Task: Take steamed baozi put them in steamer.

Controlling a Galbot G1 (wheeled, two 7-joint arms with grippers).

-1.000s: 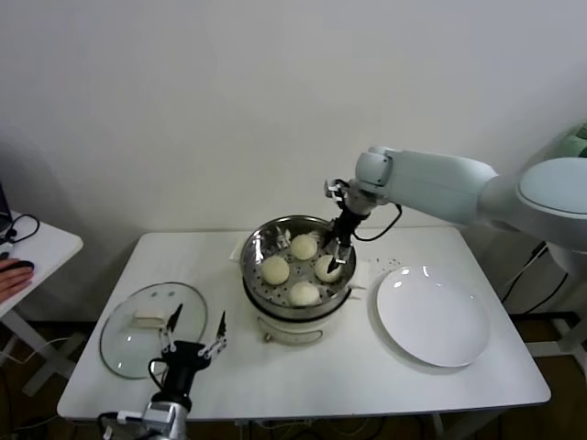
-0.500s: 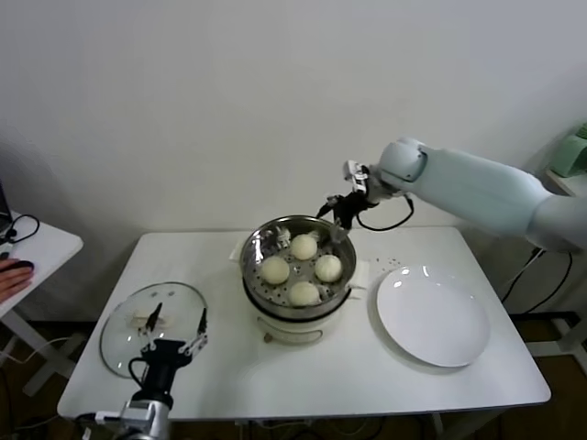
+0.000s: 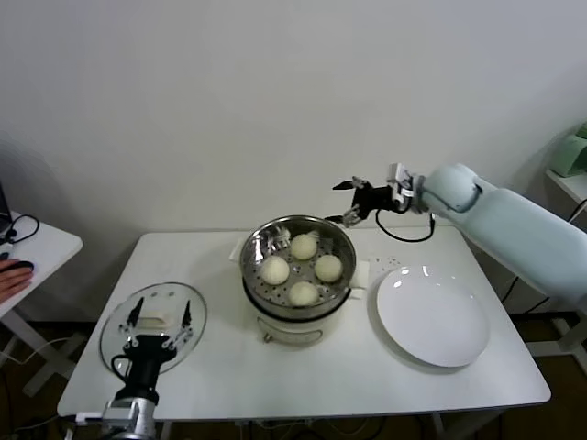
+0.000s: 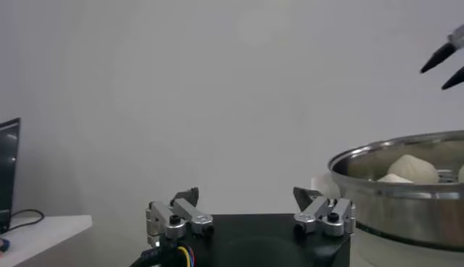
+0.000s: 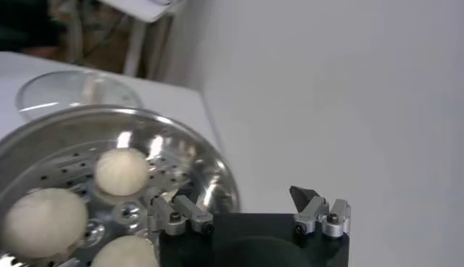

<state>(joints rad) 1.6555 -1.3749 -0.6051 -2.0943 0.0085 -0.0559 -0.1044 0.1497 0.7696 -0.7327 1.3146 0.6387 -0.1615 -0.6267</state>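
All four steamed baozi (image 3: pixel 304 269) sit inside the steamer (image 3: pixel 253 258) at the centre of the frame, grouped in a loose diamond on its perforated floor, near one another but apparently not pressed together. The white plate (image 3: pixel 432 316) at lower right holds nothing, so by this evidence the loading looks complete.

The right gripper (image 3: pixel 350 201) hangs in the air at upper right of centre, above and beyond the steamer's far rim, its dark jaws apart and carrying nothing. From those jaws the buns lie down and toward the lower left of the frame, and the right arm is plainly the nearer one to them. The left gripper (image 3: pixel 158 316) waits at lower left, over the glass lid (image 3: pixel 116 338) lying flat on the bench (image 3: pixel 303 385), jaws likewise spread and empty.

The buns are smooth, matte, cream-white and nearly spherical, with no long axis to align to; they look soft enough to dent under a hard pinch. The steamer is round, polished stainless steel resting on a white pot base (image 3: pixel 293 328), its wall mirror-bright and likely slippery.
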